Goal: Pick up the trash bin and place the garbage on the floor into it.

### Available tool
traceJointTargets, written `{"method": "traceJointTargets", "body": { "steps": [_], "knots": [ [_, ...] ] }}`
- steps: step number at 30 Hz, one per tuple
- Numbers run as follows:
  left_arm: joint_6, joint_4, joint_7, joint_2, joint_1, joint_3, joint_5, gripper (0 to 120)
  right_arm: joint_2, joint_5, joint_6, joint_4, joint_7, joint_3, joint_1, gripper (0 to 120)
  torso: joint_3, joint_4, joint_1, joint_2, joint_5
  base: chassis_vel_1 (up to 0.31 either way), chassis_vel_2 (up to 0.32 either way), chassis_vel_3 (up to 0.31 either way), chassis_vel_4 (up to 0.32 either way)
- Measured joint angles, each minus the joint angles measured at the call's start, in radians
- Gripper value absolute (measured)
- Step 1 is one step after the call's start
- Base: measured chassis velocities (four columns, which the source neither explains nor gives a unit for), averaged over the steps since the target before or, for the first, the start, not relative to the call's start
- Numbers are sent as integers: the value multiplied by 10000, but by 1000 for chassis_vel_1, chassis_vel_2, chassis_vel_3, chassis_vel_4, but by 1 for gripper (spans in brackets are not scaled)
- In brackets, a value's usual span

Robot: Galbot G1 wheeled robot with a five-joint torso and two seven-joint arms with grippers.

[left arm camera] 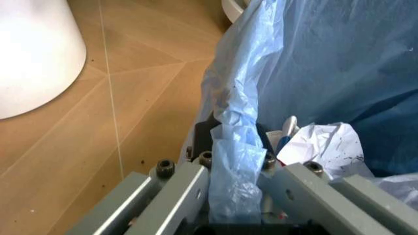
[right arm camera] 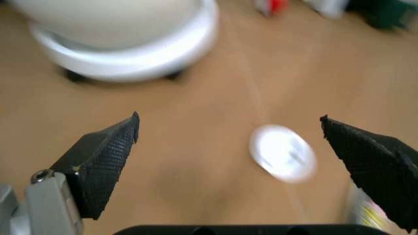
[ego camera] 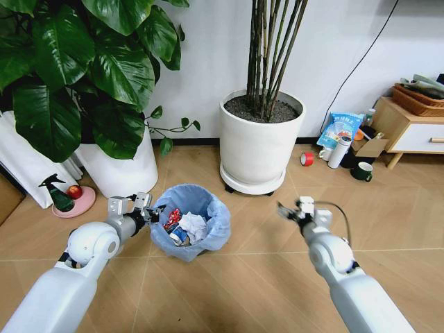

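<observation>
The trash bin (ego camera: pixel 191 220), small and lined with a crinkly light blue bag, stands on the wooden floor between two white plant pots. Garbage (ego camera: pixel 184 227) lies inside it: a crumpled white paper wad, a red wrapper and a blue-white carton. My left gripper (ego camera: pixel 148 209) is shut on the bin's near-left rim; in the left wrist view its fingers (left arm camera: pixel 189 188) clamp the bag and dark rim (left arm camera: pixel 228 142), with the white wad (left arm camera: pixel 323 147) just inside. My right gripper (ego camera: pixel 289 210) hovers open to the right of the bin, above a white disc (right arm camera: pixel 283 152) lying on the floor between its fingertips (right arm camera: pixel 107 159).
A large white pot on a wheeled base (ego camera: pixel 260 142) stands behind the bin, and another (ego camera: pixel 118 170) at back left. A red tape roll (ego camera: pixel 306 159), blue snack bag (ego camera: pixel 340 128), green mug (ego camera: pixel 361 171) and wooden cabinet (ego camera: pixel 409 128) sit at right. A pink plate (ego camera: pixel 73 202) lies at left.
</observation>
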Motion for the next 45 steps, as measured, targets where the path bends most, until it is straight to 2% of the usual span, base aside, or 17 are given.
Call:
{"method": "traceJointTargets", "body": {
  "steps": [3,6,12,17,34,36,39,40,45],
  "knots": [
    [0,-153,2,-15,196,-132,1,0,89,-86,168,-457,-115,858,-660,100,-1,-3,0,0,-4,0,0,0,0],
    [0,-222,-9,-44,288,-179,30,0,23,55,184,-877,-80,1130,-738,100,-1,4,-1,0,2,0,0,0,0],
    [0,-287,-28,-136,209,-70,41,0,-21,744,-234,-1859,250,1575,-505,100,-1,1,0,0,-1,0,0,0,0],
    [0,-336,-37,-115,261,-60,42,0,25,1247,-572,-2705,858,1716,-60,100,0,2,0,0,-2,0,0,0,0],
    [0,-492,-118,-73,357,-36,48,0,647,1724,-985,-4938,1447,1498,1589,98,1,3,1,-1,-3,0,0,0,0],
    [0,-492,-119,-75,358,-36,49,0,656,1724,-986,-5005,1446,1490,1624,95,0,1,1,-2,-4,0,0,0,0],
    [0,-485,-122,-79,347,-36,50,0,741,1712,-985,-5317,1444,1462,1799,83,1,2,1,-1,-3,0,0,0,0],
    [0,-485,-122,-79,347,-36,50,0,741,1712,-985,-5317,1444,1462,1799,83,1,2,1,-1,-3,0,0,0,0],
    [0,-444,-123,-86,308,-27,50,0,862,1674,-976,-5622,1426,1384,2024,58,1,2,1,-2,-3,0,0,0,0]
  ]
}}
